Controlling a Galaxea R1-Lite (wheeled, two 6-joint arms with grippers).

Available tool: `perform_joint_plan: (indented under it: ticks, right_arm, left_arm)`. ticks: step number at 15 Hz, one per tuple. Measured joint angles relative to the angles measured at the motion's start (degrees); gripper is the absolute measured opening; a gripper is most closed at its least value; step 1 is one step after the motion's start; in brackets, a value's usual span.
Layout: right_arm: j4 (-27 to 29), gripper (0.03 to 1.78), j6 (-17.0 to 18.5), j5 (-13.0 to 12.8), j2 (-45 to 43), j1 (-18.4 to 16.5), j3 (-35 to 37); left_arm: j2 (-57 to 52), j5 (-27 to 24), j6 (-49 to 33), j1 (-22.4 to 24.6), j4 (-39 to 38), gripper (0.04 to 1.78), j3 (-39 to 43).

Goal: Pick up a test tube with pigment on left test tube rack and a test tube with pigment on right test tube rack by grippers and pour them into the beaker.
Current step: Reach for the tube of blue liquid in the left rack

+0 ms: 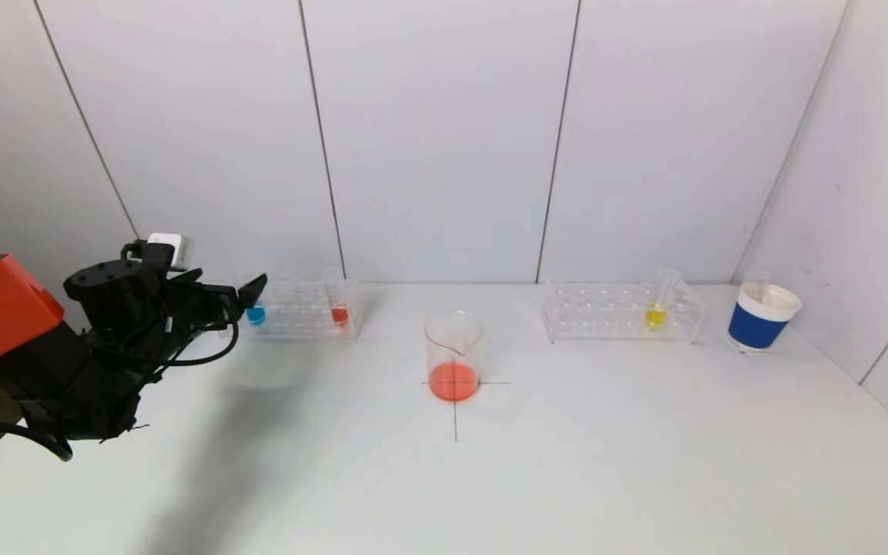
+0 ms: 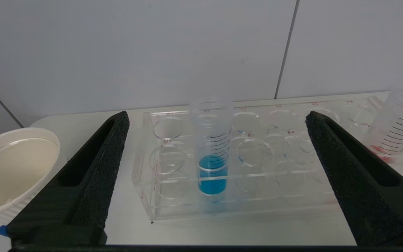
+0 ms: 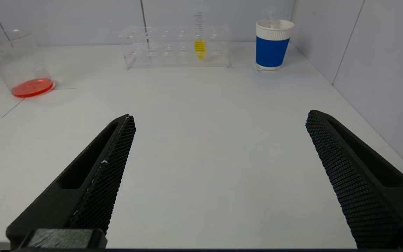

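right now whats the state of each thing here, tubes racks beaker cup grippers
left gripper: open, lined up on the blue tube, not touching
right gripper: open, empty, over bare table
blue tube: upright in left rack
red tube: leaning in left rack
yellow tube: standing in right rack
beaker: upright, shallow orange-red liquid
blue cup: upright beside right rack

Two clear test tube racks stand on the worktop, the left rack (image 1: 301, 310) and the right rack (image 1: 621, 311). Three test tubes hold pigment: one blue tube (image 1: 256, 314), one red tube (image 1: 340, 312) and one yellow tube (image 1: 656, 314). There is one beaker (image 1: 453, 356), and two paper cups: a blue cup (image 1: 761, 316) and a white cup (image 2: 11, 173).
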Motion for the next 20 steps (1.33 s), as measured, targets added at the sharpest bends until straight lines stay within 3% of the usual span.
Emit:
perform_joint_plan:
  ticks: [14, 20]
  right_arm:
    - [0.02, 1.77, 0.00, 0.00, 0.00, -0.02, 0.00]
    - [0.02, 1.77, 0.00, 0.00, 0.00, 0.00, 0.00]
  left_arm:
    - [2.97, 0.40, 0.02, -0.09, -0.57, 1.76, -1.32]
    - [4.66, 1.40, 1.60, -0.09, -4.47, 1.76, -1.02]
